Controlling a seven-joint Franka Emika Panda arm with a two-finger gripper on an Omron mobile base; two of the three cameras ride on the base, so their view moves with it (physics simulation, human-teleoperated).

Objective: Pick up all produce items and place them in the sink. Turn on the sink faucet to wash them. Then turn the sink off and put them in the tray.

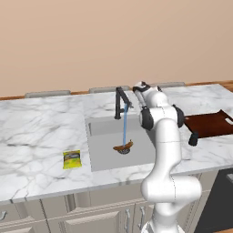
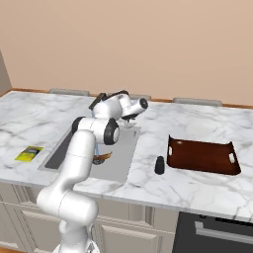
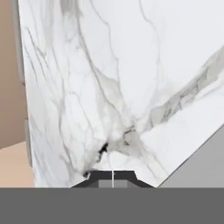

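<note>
The brownish-orange banana (image 1: 124,146) (image 2: 103,158) lies on the drain in the middle of the grey sink (image 1: 102,157) (image 2: 122,159). A thin blue stream of water (image 1: 124,127) falls on it from the spout of the black faucet (image 1: 119,102). My gripper (image 1: 136,88) (image 3: 113,178) hovers over the counter just right of the faucet, behind the sink, with its fingertips pressed together and nothing between them. The dark reddish-brown tray (image 1: 207,125) (image 2: 200,155) sits on the counter to the right of the sink and holds nothing.
A flat yellow snack packet (image 1: 72,159) (image 2: 28,153) lies on the marble left of the sink. A small dark upright object (image 1: 193,139) (image 2: 159,165) stands between sink and tray. The wall runs well behind the faucet.
</note>
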